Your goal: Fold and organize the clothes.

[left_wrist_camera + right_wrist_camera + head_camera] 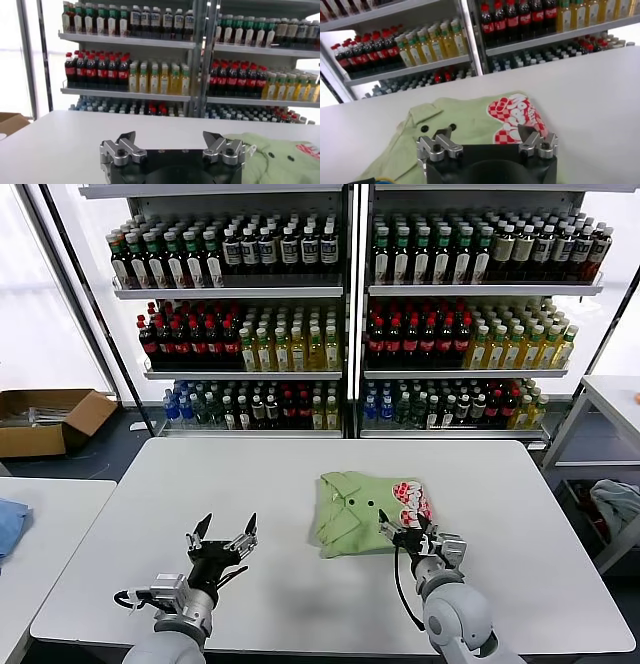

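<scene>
A folded light green polo shirt [372, 511] lies on the white bench [150, 484]; the right tool [408, 534], wide and empty at its near edge, could snag and unfold it, while the left tool [224, 543] waits wide apart.

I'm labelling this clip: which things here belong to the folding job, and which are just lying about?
Job: green polo shirt, folded on the white table; right gripper open at its near edge; left gripper open beside it.
Lying about: bottle shelves, cardboard box, blue cloth.
</scene>
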